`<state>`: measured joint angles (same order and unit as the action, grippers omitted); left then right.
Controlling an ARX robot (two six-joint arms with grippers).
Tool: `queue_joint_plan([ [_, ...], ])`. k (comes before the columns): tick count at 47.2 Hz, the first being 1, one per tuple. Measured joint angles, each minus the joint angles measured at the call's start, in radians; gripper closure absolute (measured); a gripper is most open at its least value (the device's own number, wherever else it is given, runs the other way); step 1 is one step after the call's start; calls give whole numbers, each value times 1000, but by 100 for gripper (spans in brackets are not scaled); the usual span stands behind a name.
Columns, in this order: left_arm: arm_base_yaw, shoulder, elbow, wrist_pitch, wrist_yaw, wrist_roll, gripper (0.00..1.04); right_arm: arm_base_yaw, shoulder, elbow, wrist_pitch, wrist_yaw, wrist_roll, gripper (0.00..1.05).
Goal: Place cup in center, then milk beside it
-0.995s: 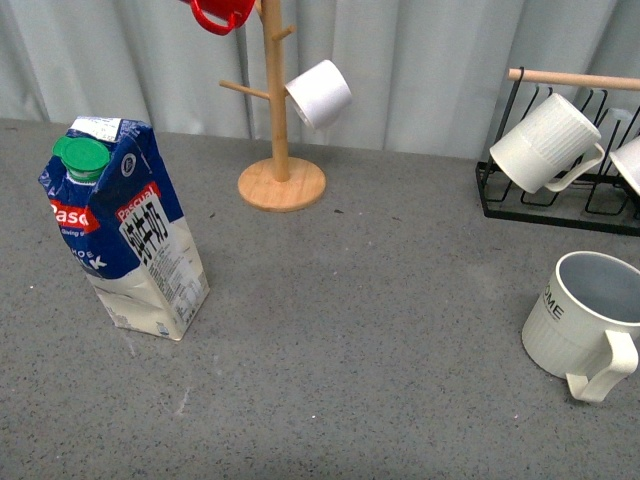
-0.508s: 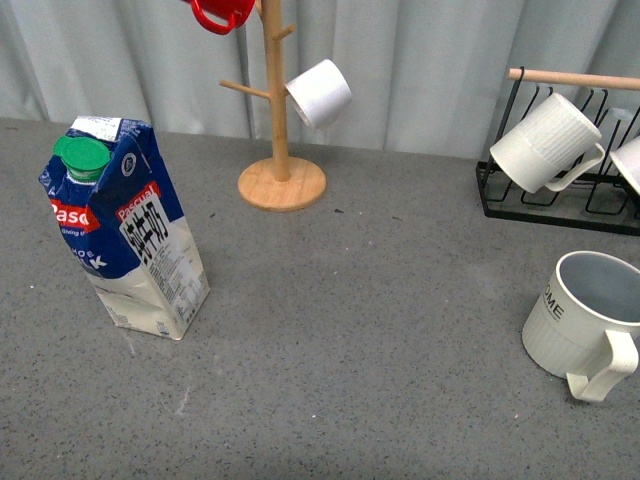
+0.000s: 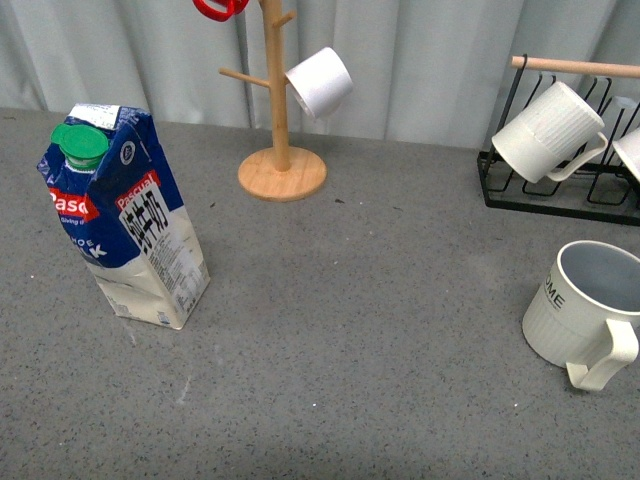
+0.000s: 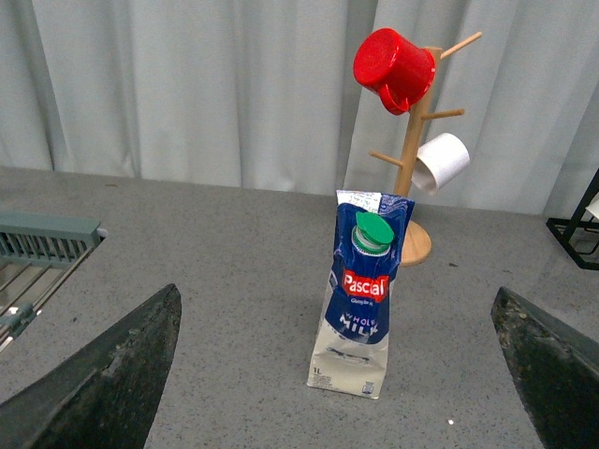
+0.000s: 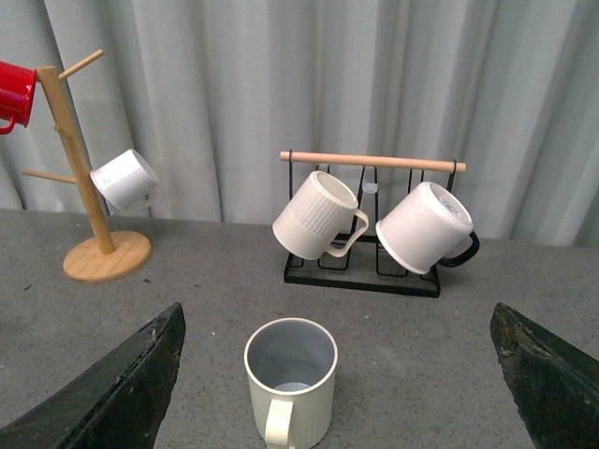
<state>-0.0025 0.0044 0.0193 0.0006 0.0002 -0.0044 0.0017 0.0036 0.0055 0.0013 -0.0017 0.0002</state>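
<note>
The cup (image 3: 580, 310), an off-white ribbed mug with dark lettering and a grey-blue inside, stands upright at the table's right edge, its handle toward the front. In the right wrist view the cup (image 5: 290, 379) sits ahead of the wide-apart fingers of my open right gripper (image 5: 342, 374), not touched by them. The milk (image 3: 125, 215), a blue-and-white carton with a green cap, stands upright at the left. The left wrist view has the milk (image 4: 360, 295) ahead of my open left gripper (image 4: 342, 374), well apart from it. Neither arm appears in the front view.
A wooden mug tree (image 3: 280, 110) at the back centre carries a red cup (image 3: 220, 8) and a small white cup (image 3: 320, 82). A black wire rack (image 3: 560, 190) at the back right holds white mugs (image 3: 545, 130). A metal grille (image 4: 37, 257) lies far left.
The front view has shifted slightly, so everything sits a little higher in the picture. The milk and the cup have not moved on the table.
</note>
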Motion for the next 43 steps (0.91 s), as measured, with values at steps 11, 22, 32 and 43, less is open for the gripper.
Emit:
queue_joint_plan([
  [11,0,0,0,0,-1,0,7,68,109,38,-69,233,-66,9],
  [22,0,0,0,0,0,0,7,-32,777,179,318,88,-83,9],
  [32,0,0,0,0,0,0,7,-81,1350,451,291,25,-37,9],
  [43,0,0,0,0,0,0,7,-53,1649,668,179,1,35,9],
])
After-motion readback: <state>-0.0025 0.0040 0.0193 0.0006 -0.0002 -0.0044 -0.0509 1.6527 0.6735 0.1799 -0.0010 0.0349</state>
